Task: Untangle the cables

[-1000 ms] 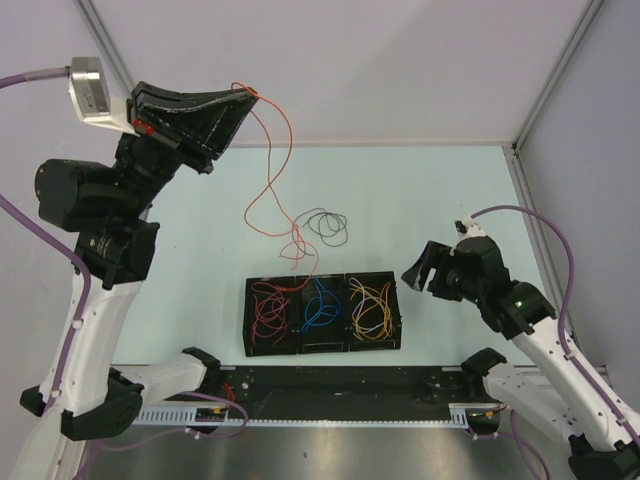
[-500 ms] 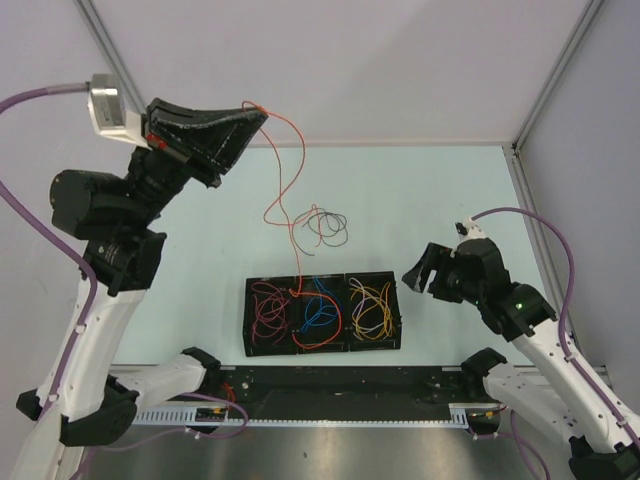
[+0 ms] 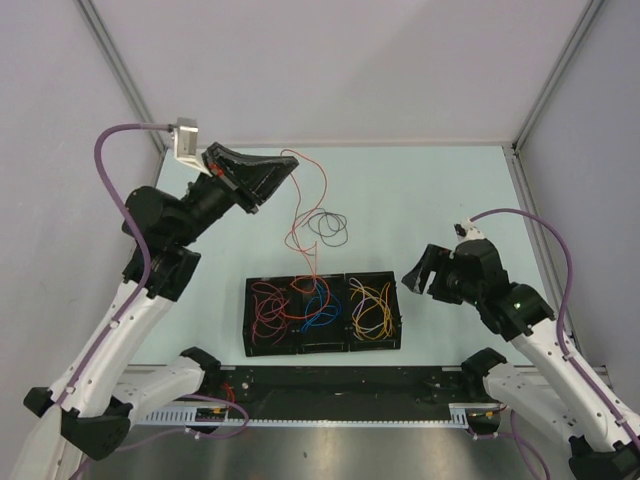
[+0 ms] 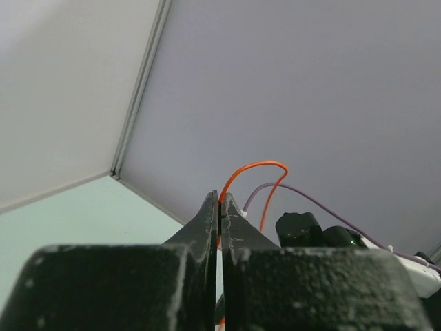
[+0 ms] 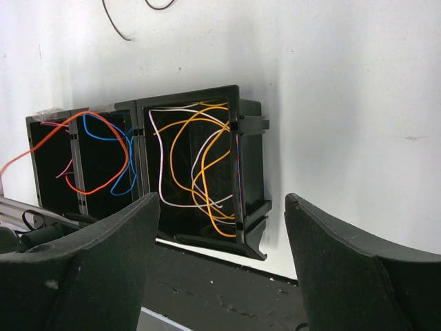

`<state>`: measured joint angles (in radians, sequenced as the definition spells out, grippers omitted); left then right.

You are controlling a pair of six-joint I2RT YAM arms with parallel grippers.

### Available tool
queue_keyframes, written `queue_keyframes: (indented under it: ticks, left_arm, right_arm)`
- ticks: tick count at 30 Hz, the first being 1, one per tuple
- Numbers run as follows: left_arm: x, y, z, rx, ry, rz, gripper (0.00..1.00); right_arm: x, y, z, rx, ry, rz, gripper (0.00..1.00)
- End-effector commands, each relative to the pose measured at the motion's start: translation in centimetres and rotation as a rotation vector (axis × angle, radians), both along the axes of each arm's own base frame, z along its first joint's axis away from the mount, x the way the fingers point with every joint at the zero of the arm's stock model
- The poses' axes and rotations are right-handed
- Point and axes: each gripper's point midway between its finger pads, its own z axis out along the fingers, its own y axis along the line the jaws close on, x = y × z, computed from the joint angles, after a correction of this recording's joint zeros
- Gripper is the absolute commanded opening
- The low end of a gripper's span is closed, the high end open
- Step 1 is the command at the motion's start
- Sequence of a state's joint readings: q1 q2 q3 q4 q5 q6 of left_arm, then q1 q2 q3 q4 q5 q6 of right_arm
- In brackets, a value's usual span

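My left gripper (image 3: pixel 292 161) is raised over the far left of the table, shut on an orange cable (image 3: pixel 303 214). That cable arcs out of the tips and hangs in curves into the middle compartment of a black three-part tray (image 3: pixel 372 274). In the left wrist view the jaws (image 4: pixel 219 198) are pressed together with the orange cable (image 4: pixel 256 165) looping above them. Red and pinkish cables (image 3: pixel 268 307) fill the left compartment, blue ones (image 3: pixel 320 308) the middle, and yellow and pinkish-white ones (image 5: pixel 200 172) the right. My right gripper (image 3: pixel 424 270) hovers open just right of the tray, holding nothing.
A loose brown cable (image 3: pixel 327 226) lies coiled on the table behind the tray. A black rail (image 3: pixel 340 380) runs along the near edge between the arm bases. Pale walls with metal corner posts (image 3: pixel 555 75) enclose the table.
My left gripper has come down and to the right toward the tray with the orange cable, whose lower part now rests in the middle compartment. The right arm has stayed still.
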<state>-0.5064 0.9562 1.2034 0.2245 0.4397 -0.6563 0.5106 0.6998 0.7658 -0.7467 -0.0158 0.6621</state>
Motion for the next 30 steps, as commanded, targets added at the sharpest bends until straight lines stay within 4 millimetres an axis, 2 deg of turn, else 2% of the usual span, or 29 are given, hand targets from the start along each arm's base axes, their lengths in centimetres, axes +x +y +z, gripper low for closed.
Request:
queue_keyframes:
  ticks: [1,4,10,14,19,25,30]
  left_arm:
    - [-1.0,0.6,1.1,-0.054,-0.038,0.005,0.0]
    - [-1.2,0.1,-0.3,-0.058,-0.001,-0.011,0.0]
    - [-2.7,-2.0,-5.3,-0.016,0.123,-0.032,0.0]
    - [-3.1,-2.1,-8.2,0.048,0.178,0.007,0.0]
    - [-1.9,-1.4,-11.8,0.117,0.247,0.103,0.0]
    - [-0.9,-0.7,-14.6,0.159,0.295,0.173,0.0]
    - [-0.8,-0.6,-15.8,0.197,0.31,0.178,0.0]
  right_arm:
    - [0.2,0.1,0.0,0.005,-0.009,-0.007,0.77]
    - [0.3,0.1,-0.1,0.006,-0.007,-0.006,0.78]
    - [0.4,0.3,-0.4,0.005,-0.002,-0.002,0.77]
    - [0.4,0.5,-0.5,0.009,0.002,0.009,0.77]
    - [0.5,0.6,-0.4,0.012,0.002,0.011,0.77]
    - [0.4,0.7,-0.6,0.006,0.008,0.013,0.77]
    - [0.4,0.5,-0.7,0.0,0.011,0.009,0.77]
